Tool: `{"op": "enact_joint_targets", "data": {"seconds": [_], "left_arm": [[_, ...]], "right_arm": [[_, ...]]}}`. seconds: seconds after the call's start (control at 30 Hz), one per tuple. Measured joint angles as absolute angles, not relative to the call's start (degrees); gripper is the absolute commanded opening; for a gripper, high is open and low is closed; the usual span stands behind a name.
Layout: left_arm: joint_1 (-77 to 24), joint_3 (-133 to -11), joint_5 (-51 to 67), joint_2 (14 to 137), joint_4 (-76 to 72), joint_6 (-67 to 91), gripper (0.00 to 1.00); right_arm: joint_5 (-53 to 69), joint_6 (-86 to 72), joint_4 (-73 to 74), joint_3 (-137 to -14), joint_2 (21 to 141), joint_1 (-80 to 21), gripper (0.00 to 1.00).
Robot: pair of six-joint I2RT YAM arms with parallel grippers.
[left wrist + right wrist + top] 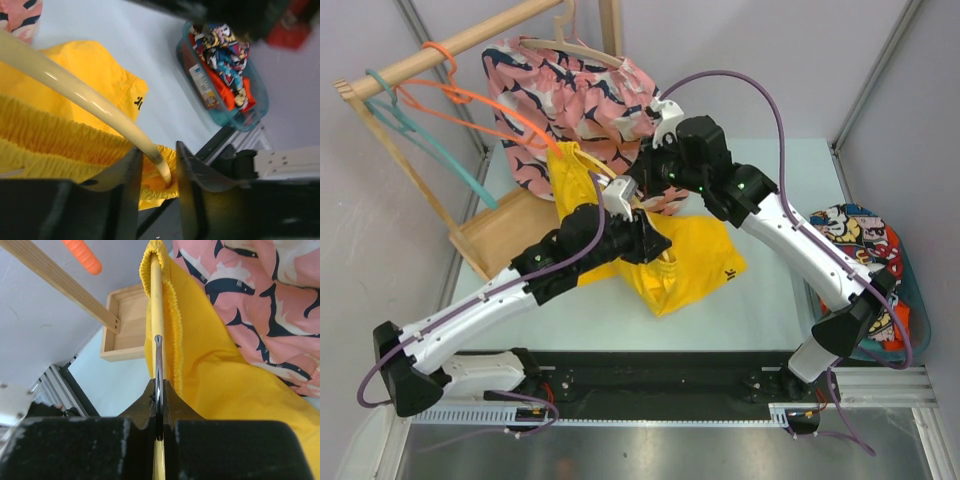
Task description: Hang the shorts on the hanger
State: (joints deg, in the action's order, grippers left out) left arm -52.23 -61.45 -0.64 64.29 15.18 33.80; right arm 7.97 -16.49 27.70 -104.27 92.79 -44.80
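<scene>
Your right gripper (158, 390) is clamped on the hanger (156, 300). Your left gripper (159, 165) has its jaws narrowly apart around the hanger's other tip and the waistband (whether it pinches, you cannot tell). The shorts (695, 255) lie mid-table with the waistband over one arm; the second arm looks left to seat. Count four hangers, and a pink patterned garment besides the yellow shorts.

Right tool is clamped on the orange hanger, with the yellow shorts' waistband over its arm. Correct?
Not orange: the right tool clamps the pale-yellow hanger, as the right wrist view shows. The shorts do wrap over its arm.
</scene>
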Motion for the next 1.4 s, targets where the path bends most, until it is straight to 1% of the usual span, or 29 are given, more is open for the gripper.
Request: {"op": "enact_joint_targets", "data": {"seconds": [0.03,0.07,0.1,0.13,0.17,0.23,0.27,0.33,0.37,0.4,0.43,0.57,0.7,0.97,1.17,1.4], "left_arm": [[-51.81,-62.46,-0.25,64.95,15.64,34.76,0.19],[-51.05,-63.66,0.19,65.69,16.23,35.73,0.13],[-50.5,-64.31,0.69,66.11,16.62,36.97,0.02],[-49.78,-65.01,1.61,66.48,17.17,38.54,0.0],[-49.08,-65.65,2.22,66.85,17.69,40.32,0.0],[-48.29,-66.63,2.39,67.4,18.26,42.28,0.0],[-47.88,-67.61,2.57,67.92,18.28,43.22,0.0],[-47.7,-69.49,3.29,68.71,18.65,44.31,0.0],[-47.7,-70.65,3.79,69.17,18.94,44.93,0.0],[-47.7,-71.46,3.79,69.36,19.05,45.32,0.0],[-47.44,-72.49,3.73,69.41,19.29,45.95,0.0],[-45.89,-76.47,5.19,70.67,20.36,47.2,0.0],[-44.03,-82.11,5.87,74.5,20.93,47.75,0.0],[-37.06,-92.99,7.2,81.34,21.96,50.19,0.0],[-31.53,-102.96,8.4,85.95,21.56,53.08,0.0],[-26.39,-115.52,8.47,89.93,17.72,54.61,0.0]], "right_arm": [[7.97,-16.49,27.46,-104.47,92.86,-44.77,0.0],[7.88,-16.47,27.14,-104.73,92.95,-44.73,0.0],[7.81,-16.45,26.87,-105.1,93.01,-44.66,0.0],[7.75,-16.32,26.7,-105.47,93.06,-44.64,0.0],[7.51,-16.12,26.28,-105.82,93.06,-44.6,0.06],[7.18,-15.94,25.5,-106.37,93.06,-44.49,0.23],[7.01,-15.84,24.77,-106.56,93.06,-44.47,0.44],[6.9,-15.9,22.96,-106.69,93.06,-44.53,0.65],[6.87,-15.16,21.82,-106.69,93.06,-44.6,0.86],[6.35,-15.29,21.47,-106.72,93.03,-44.6,0.96],[5.15,-14.74,21.08,-106.74,93.01,-44.31,1.0],[4.95,-14.92,17.45,-106.8,92.44,-42.78,1.0],[4.27,-15.0,16.12,-106.8,90.26,-40.25,1.0],[1.41,-14.66,11.27,-106.39,81.95,-33.17,1.0],[1.41,-13.23,8.54,-104.77,76.6,-32.27,1.0],[1.43,-12.8,8.43,-101.89,75.55,-31.07,1.0]]}}
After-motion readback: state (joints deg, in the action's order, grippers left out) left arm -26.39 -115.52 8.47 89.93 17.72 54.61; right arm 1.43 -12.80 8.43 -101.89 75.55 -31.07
